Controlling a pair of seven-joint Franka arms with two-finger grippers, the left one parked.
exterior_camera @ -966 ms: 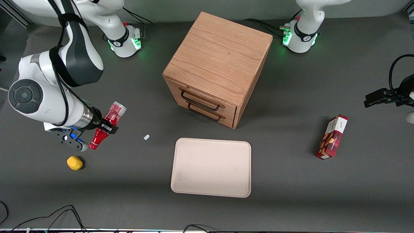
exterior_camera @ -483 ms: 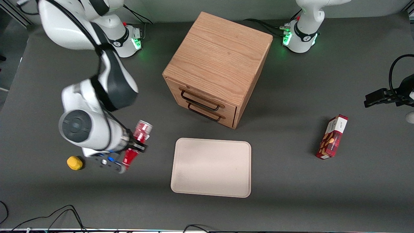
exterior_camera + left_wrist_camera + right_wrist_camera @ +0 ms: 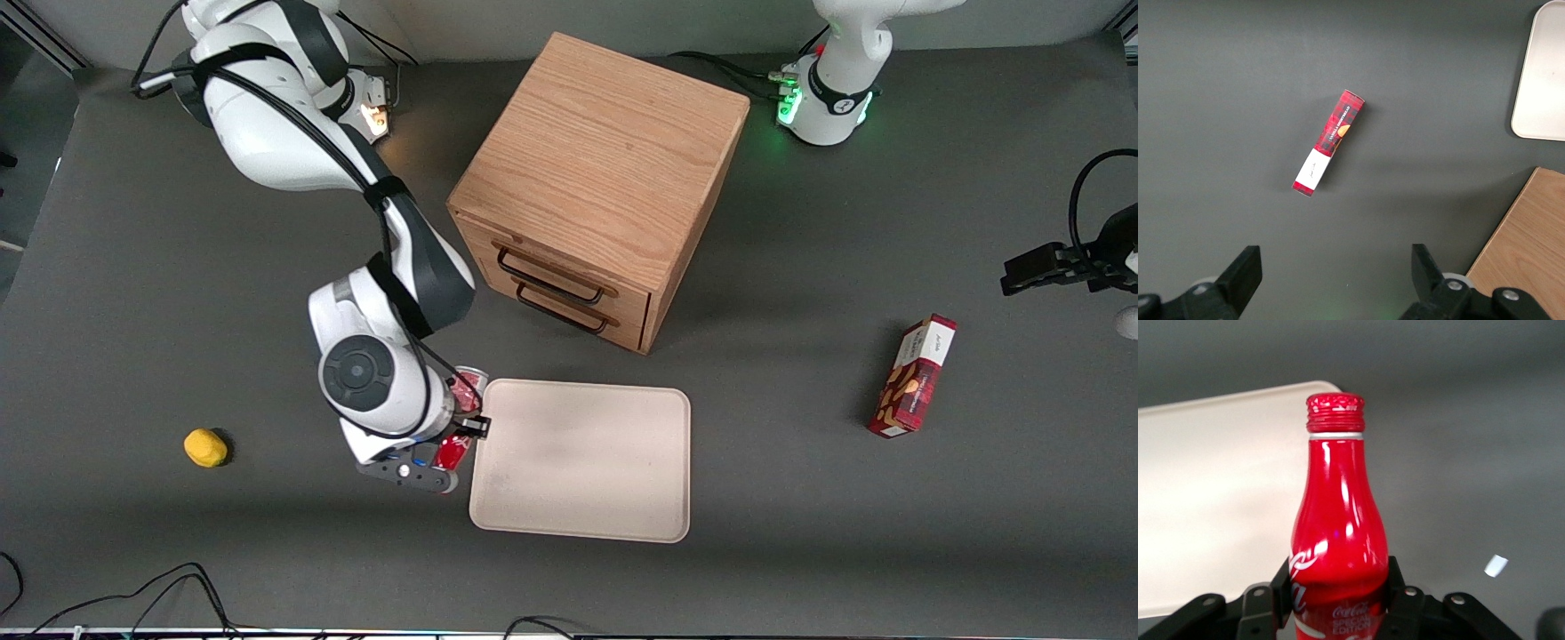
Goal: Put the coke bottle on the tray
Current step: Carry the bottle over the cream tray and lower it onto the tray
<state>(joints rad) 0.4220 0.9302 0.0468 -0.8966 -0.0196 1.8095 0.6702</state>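
Bottle carried, not yet set down

The gripper [image 3: 455, 436] clenches the coke bottle [image 3: 1338, 527] in the air just beside the tray [image 3: 582, 462] rim; moving over it and releasing remain.

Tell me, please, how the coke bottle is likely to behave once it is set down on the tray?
The coke bottle, held in the tool at the tray's edge, looks rigid with a glossy skin, so it could slip in a loose grip. Its round, slim body would probably roll if laid on its side. Stood upright, its tall, narrow shape may tip easily.
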